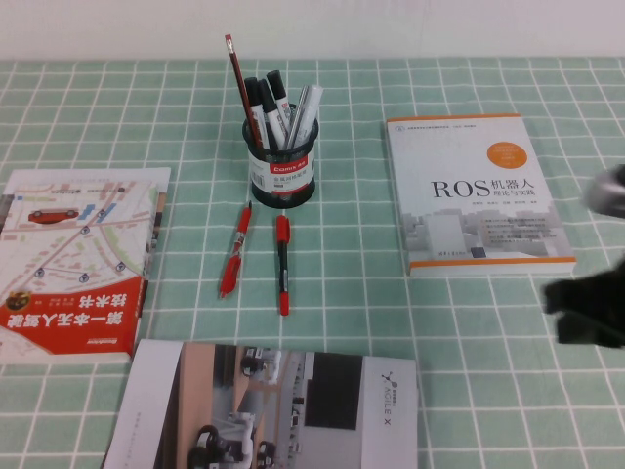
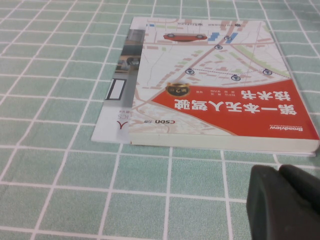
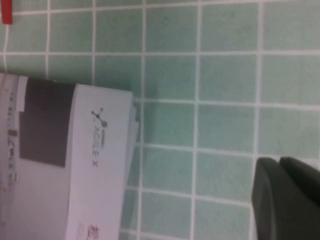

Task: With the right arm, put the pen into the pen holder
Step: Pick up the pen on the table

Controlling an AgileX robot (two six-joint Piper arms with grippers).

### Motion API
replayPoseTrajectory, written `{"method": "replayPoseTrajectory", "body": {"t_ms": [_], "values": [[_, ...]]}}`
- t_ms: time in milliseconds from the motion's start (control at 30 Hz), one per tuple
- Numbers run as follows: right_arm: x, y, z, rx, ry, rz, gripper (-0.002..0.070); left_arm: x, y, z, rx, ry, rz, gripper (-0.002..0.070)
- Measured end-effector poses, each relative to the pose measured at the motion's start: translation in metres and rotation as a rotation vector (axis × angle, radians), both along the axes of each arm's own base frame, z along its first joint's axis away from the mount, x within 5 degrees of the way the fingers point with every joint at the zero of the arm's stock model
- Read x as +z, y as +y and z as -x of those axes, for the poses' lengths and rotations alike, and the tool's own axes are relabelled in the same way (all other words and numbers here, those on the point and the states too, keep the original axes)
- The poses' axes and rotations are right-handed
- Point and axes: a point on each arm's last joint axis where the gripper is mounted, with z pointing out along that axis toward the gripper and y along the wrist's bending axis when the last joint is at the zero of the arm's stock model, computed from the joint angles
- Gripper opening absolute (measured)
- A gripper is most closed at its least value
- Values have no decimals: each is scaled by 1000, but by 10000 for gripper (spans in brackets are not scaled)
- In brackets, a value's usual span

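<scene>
Lying flat on the green-checked surface (image 1: 469, 371), the pen (image 1: 282, 264) waits just near of the pen holder (image 1: 281, 164), its long axis running near to far and its far red end almost at the cup's base. Red at both tips with a black middle, it sits beside an all-red pen (image 1: 234, 250) on its left, close but apart. By its looks it is light, stiff and smooth-barrelled, likely to roll or twist if nipped off-centre; the black midsection seems the safest place to take hold, across the barrel. The black mesh holder, already crowded with markers, leaves little room at its mouth. The right pincer (image 3: 282, 200) hangs at the right edge of the scene, well apart from the pen, fingers pressed together and holding nothing. The left pincer (image 2: 280, 202) rests low by the red map-covered book (image 2: 220, 85) at far left, likewise closed and empty-handed.
</scene>
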Motion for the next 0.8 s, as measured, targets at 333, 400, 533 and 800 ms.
{"method": "replayPoseTrajectory", "body": {"t_ms": [333, 400, 533, 800], "values": [[-19, 107, -76, 166, 27, 81, -20, 0, 0, 0, 0, 0, 0, -4], [-23, 130, -90, 191, 25, 80, -20, 0, 0, 0, 0, 0, 0, -4], [-34, 165, -115, 199, 33, 82, 6, 0, 0, 0, 0, 0, 0, -4], [-55, 220, -156, 203, 47, 78, 215, 0, 0, 0, 0, 0, 0, -4]]}}
